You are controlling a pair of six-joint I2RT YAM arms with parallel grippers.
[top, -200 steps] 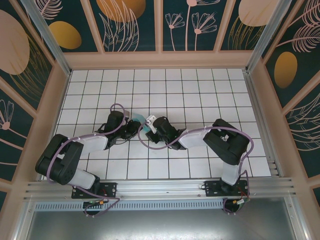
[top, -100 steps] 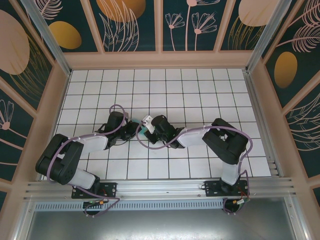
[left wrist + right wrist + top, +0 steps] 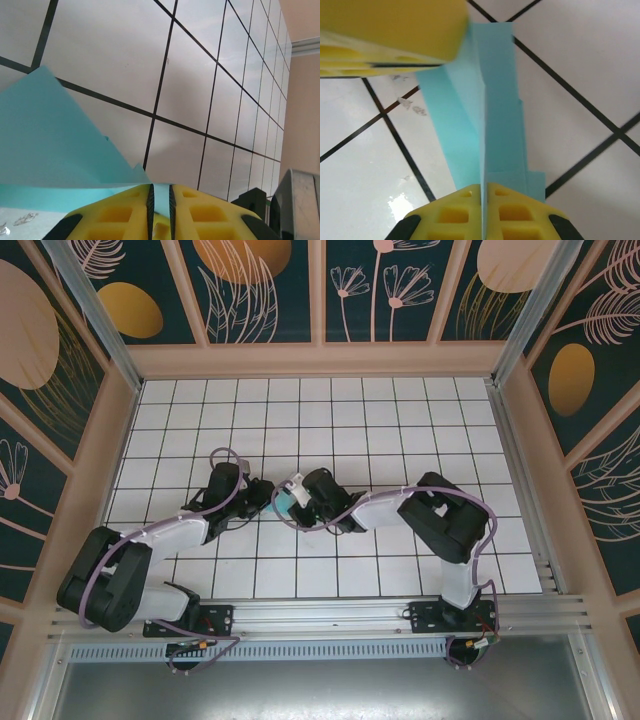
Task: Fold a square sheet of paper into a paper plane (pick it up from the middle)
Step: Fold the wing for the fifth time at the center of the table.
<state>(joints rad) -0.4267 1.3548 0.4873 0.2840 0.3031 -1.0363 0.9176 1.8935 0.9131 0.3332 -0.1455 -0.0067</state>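
Note:
The light-blue sheet of paper (image 3: 283, 500) is folded into a narrow layered shape and hangs just above the middle of the white grid table (image 3: 400, 430), held by my right gripper only. My left gripper (image 3: 264, 496) is partly open around one end; in the left wrist view its yellow fingers (image 3: 115, 210) are on either side of a thin fold of the paper (image 3: 50, 140). My right gripper (image 3: 298, 494) is shut on the other end. In the right wrist view the paper (image 3: 495, 110) runs from my right gripper (image 3: 483, 189) up to the left gripper's yellow finger (image 3: 390, 30).
Pink walls (image 3: 90, 470) and a metal rail (image 3: 320, 615) at the near edge bound the table. Both arms bend inward and meet at the centre, with purple cables (image 3: 230, 455) looping over them.
My right gripper has closed onto the paper and moved slightly left toward the left gripper. The left arm's elbow has swung down and to the left.

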